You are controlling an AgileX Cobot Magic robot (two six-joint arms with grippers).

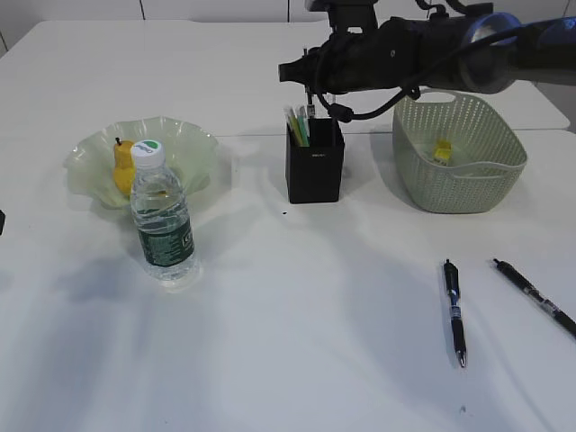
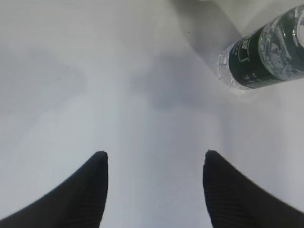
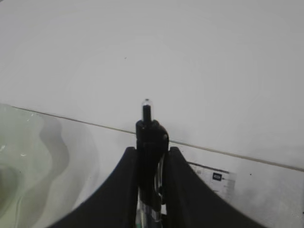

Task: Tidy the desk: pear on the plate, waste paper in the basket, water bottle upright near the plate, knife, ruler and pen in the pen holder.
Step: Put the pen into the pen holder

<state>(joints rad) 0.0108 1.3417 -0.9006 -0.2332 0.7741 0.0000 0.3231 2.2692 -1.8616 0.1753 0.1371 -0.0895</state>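
My right gripper (image 1: 310,90) (image 3: 152,149) hangs over the black pen holder (image 1: 314,164), shut on a black pen (image 3: 151,128) that stands upright between its fingers, its lower end at the holder's mouth. Green and white things (image 1: 297,126) stand in the holder; which is the knife or the ruler I cannot tell. The pear (image 1: 123,166) lies on the green plate (image 1: 193,148). The water bottle (image 1: 164,216) (image 2: 266,52) stands upright just in front of the plate. The waste paper (image 1: 442,149) lies in the basket (image 1: 468,184). My left gripper (image 2: 154,154) is open over the bare desk (image 2: 95,71).
Two more black pens (image 1: 454,310) (image 1: 535,297) lie on the desk at the front right. The right arm (image 1: 450,49) stretches across above the basket. The plate's rim (image 3: 28,156) shows at the left of the right wrist view.
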